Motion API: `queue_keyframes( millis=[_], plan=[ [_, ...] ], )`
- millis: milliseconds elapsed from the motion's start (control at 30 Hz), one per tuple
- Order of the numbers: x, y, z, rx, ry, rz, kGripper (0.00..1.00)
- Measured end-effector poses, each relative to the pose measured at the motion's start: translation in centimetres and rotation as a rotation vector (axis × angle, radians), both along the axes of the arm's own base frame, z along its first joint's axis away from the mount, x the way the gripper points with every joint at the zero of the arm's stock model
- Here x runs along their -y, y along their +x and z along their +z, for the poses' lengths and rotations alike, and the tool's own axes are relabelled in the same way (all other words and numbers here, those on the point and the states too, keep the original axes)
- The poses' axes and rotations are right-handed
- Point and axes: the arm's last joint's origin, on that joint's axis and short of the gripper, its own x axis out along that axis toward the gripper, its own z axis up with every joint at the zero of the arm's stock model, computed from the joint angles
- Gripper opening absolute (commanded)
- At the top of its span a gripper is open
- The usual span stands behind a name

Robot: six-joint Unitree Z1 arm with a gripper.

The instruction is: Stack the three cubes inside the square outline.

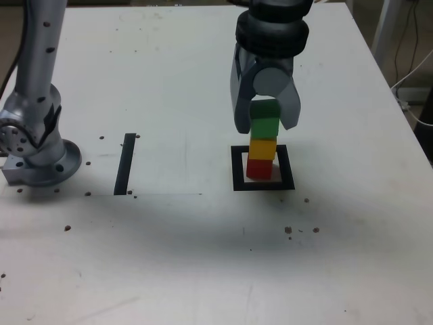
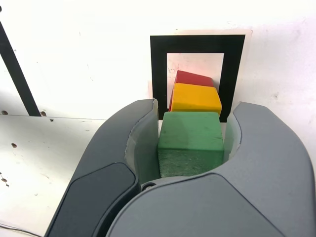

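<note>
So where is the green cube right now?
In the exterior view, the green cube tops the stack, above the yellow cube, between the claw's fingers.

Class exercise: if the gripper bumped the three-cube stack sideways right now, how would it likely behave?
Probably tips easily: the stack is three cubes high on a single cube's footprint. In the wrist view the red cube and yellow cube look slightly offset, so it may shear apart. The green cube sits between the gripper jaws, which might steady it.
</note>
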Motion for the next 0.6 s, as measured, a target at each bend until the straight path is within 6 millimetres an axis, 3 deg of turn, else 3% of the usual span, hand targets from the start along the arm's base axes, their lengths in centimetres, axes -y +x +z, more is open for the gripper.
queue_keyframes(
  millis=[233,433,600],
  plan=[
    [-0.24,0.02,-0.42,-0.016,-0.006,0.009,0.54],
    [-0.25,0.17,-0.52,-0.005,-0.009,-0.001,0.94],
    [-0.27,0.26,-0.53,0.003,-0.006,-0.013,0.99]
  ],
)
